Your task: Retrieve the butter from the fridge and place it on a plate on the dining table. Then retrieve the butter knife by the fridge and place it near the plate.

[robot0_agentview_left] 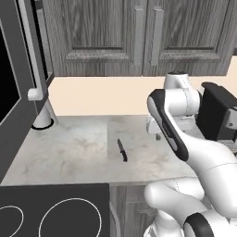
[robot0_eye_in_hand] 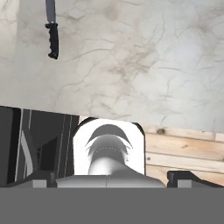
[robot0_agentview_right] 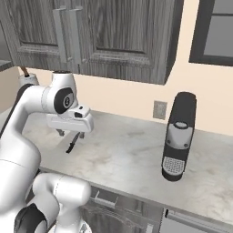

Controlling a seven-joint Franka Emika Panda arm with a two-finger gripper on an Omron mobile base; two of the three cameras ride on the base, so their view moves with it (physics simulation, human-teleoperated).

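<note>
i need to swing my gripper (robot0_agentview_right: 69,133) over the butter knife (robot0_agentview_left: 122,150) lying flat on the counter (robot0_agentview_left: 69,152), align with its handle; fingers look apart, empty.

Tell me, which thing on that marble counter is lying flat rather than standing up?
The butter knife: slim and dark, it lies flat on the marble counter. The black coffee machine stands upright, far off along the same counter.

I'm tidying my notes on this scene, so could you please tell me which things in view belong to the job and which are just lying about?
Belonging to the job:
- butter knife, lying flat on the marble counter
- gripper, above the counter, apart from the knife

Just lying about:
- coffee machine, upright on the counter
- stovetop
- wooden cabinets
</note>
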